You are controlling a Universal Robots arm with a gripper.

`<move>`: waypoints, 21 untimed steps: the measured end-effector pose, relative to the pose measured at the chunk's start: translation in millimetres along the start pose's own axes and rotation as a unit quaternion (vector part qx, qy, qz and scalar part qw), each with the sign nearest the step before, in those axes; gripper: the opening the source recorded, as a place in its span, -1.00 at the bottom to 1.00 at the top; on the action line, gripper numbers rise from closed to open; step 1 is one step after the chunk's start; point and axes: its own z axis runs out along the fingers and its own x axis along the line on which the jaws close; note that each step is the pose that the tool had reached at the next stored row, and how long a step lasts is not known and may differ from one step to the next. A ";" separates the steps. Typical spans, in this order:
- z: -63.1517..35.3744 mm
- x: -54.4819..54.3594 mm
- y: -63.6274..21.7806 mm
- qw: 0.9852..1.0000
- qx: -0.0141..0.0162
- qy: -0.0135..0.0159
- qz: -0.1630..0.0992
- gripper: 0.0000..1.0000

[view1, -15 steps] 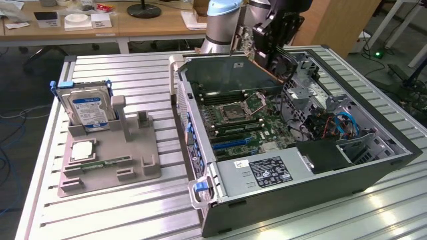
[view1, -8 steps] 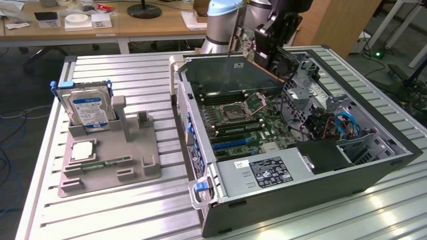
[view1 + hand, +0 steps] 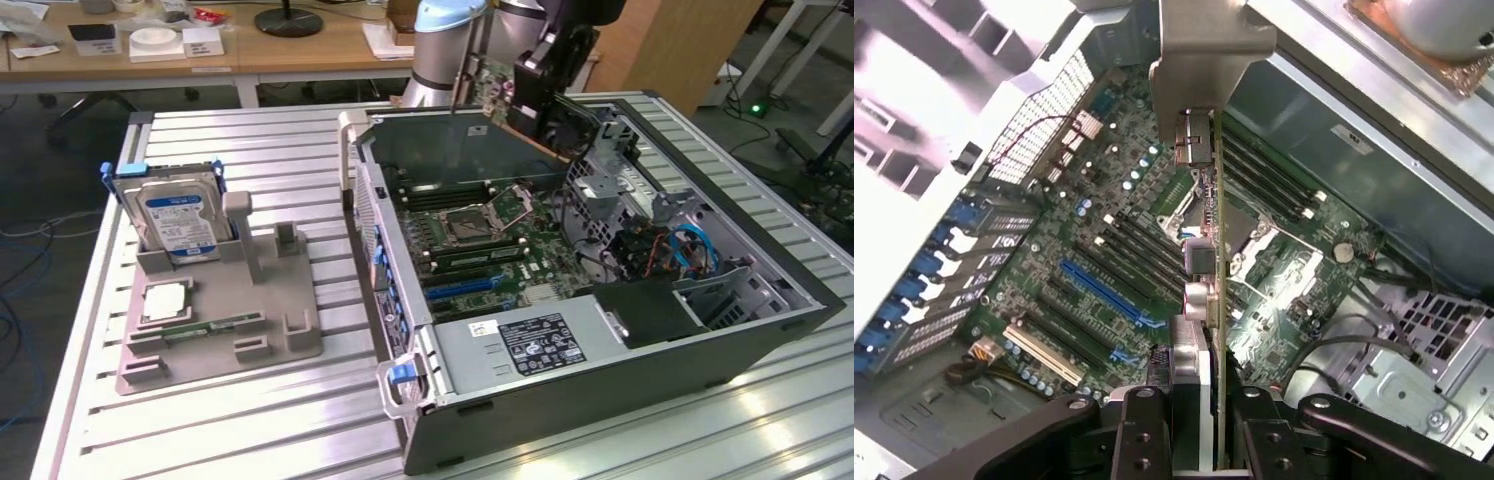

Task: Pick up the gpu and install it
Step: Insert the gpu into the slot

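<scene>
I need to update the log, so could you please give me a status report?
Claw shut on the gpu. It hangs above the motherboard, not seated. Nothing seen in the way.

A ribbed metal desk point(image 3: 200, 430) takes the foreground, with bright glare on its slats at the exterior view's lower right. Behind it stands a wooden desk point(image 3: 307, 50) carrying white boxes point(image 3: 158, 42), papers point(image 3: 387, 40) and a round black base point(image 3: 288, 22). A chair base point(image 3: 96, 100) sits beneath it. The grey floor point(image 3: 54, 170) has cables point(image 3: 16, 300) trailing at the left. At the right rises a wooden panel point(image 3: 667, 45), near white legs point(image 3: 787, 45) and a small green light point(image 3: 757, 107).
</scene>
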 end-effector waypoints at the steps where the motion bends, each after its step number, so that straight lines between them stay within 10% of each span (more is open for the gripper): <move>1: 0.0 0.0 0.0 1.000 0.000 0.000 -0.006 -0.44; 12: 0.0 0.0 0.0 0.997 -0.001 0.003 -0.075 -0.44; 21: 0.0 0.0 0.0 0.991 -0.001 0.005 -0.132 -0.44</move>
